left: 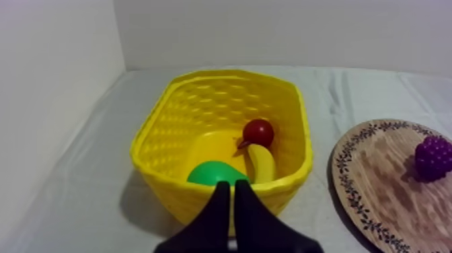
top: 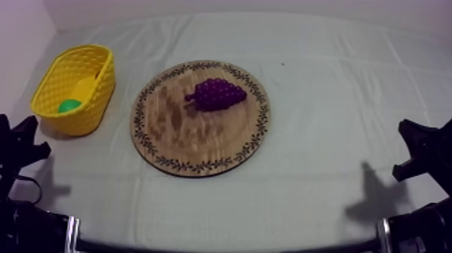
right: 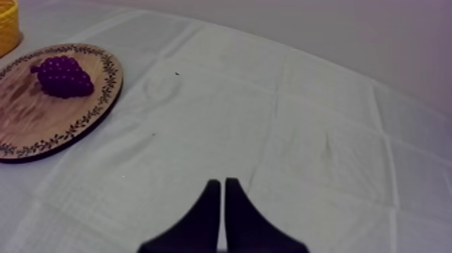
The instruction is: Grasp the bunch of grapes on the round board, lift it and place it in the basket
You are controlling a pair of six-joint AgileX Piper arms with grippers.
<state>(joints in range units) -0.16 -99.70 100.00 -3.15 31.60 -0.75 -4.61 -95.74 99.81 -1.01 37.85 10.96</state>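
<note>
Both grippers sit closed and empty, so the left gripper [left: 229, 187], by the yellow woven basket [top: 97, 101], not the right gripper [right: 222, 183], should open wide and straddle the broad middle of the purple bunch of grapes [top: 218, 94] lying on the round patterned wooden board [top: 195, 141].

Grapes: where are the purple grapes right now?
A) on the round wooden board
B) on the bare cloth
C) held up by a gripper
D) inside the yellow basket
A: the grapes lie on the wooden board, beside the yellow basket and not in it. The left gripper and the right gripper are both shut on nothing, away from the grapes.
</note>
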